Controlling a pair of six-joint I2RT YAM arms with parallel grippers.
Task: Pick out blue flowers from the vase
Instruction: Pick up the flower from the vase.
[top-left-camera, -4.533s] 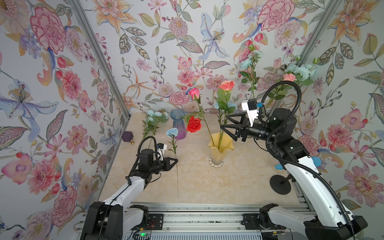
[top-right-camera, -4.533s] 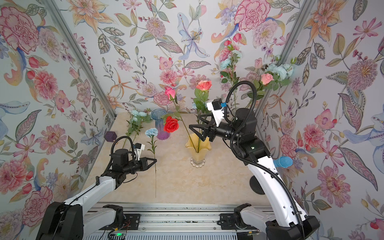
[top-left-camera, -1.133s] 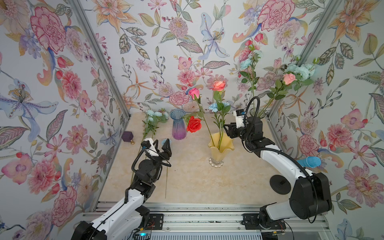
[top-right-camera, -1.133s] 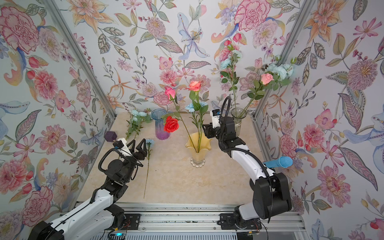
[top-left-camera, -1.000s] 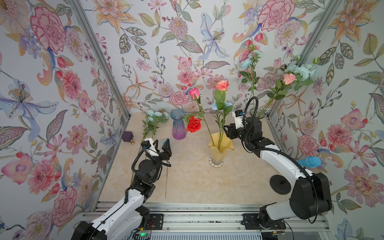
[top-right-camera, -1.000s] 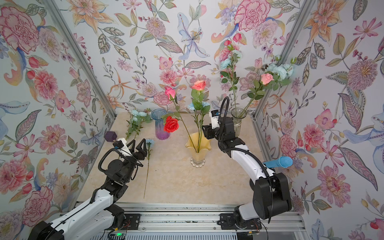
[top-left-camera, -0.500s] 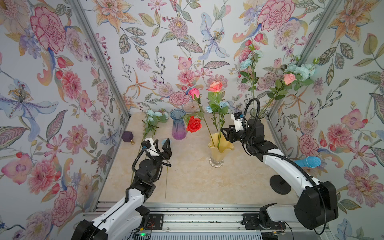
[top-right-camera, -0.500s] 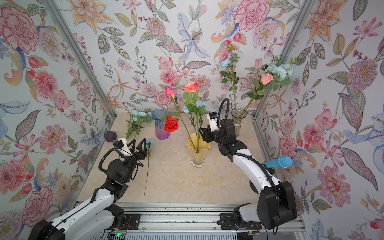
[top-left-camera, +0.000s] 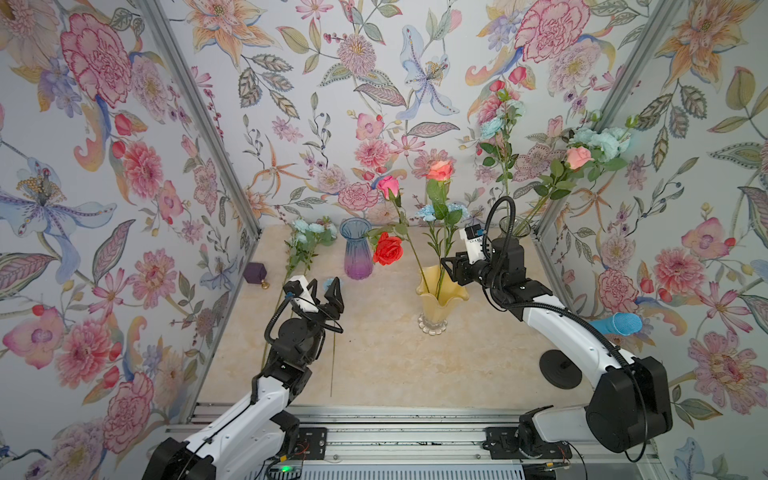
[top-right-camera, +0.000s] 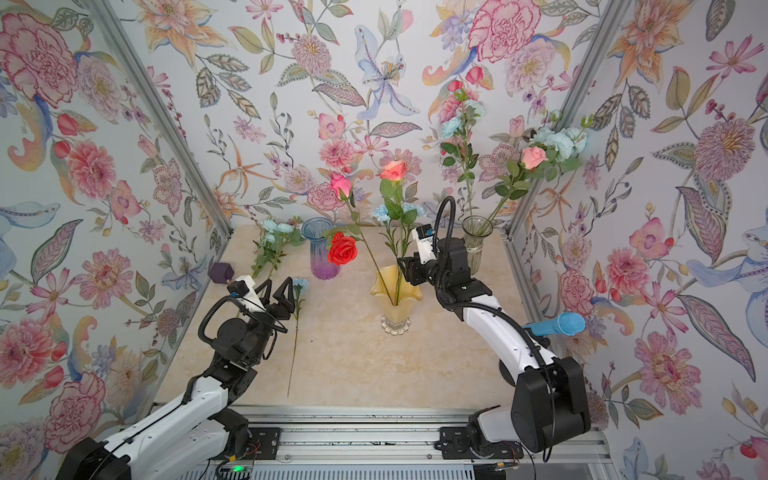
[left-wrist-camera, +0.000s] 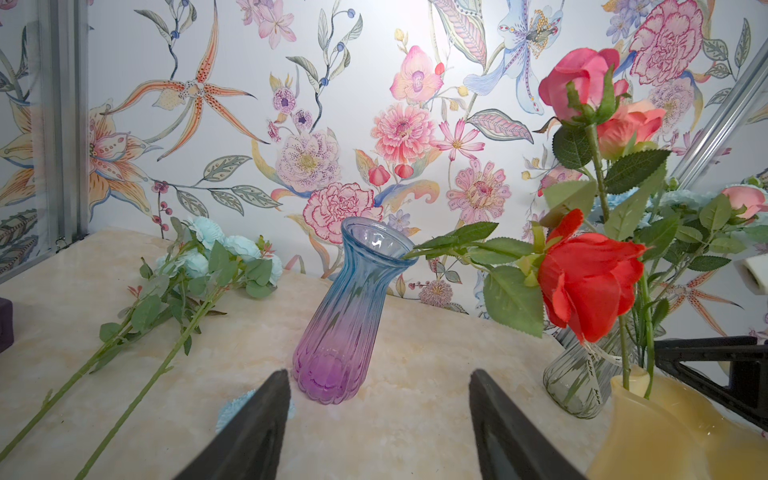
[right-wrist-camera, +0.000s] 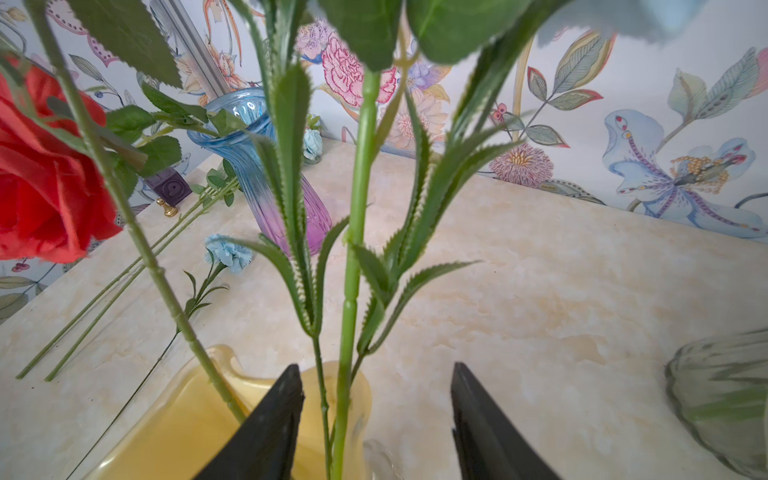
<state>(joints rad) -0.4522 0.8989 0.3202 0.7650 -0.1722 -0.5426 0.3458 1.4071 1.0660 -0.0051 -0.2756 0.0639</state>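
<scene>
Table centre, yellow vase (top-left-camera: 432, 309): holds roses (top-left-camera: 439, 170) and two tall blue flowers (top-left-camera: 426, 212). At the vase's 2 o'clock, my right pincer (right-wrist-camera: 374, 368): spread, green stems (right-wrist-camera: 353, 270) standing between the fingers (right-wrist-camera: 274, 415), not clamped. At the vase's 9 o'clock, my left pincer (top-left-camera: 325, 286): spread, empty. At that pincer's 3 o'clock, just beside it, a single blue bloom (top-right-camera: 300, 283) lies flat on the table (top-left-camera: 395, 365). At 11 o'clock, a blue spray (top-left-camera: 309, 232) lies beside the purple-blue vase (top-left-camera: 356, 253).
</scene>
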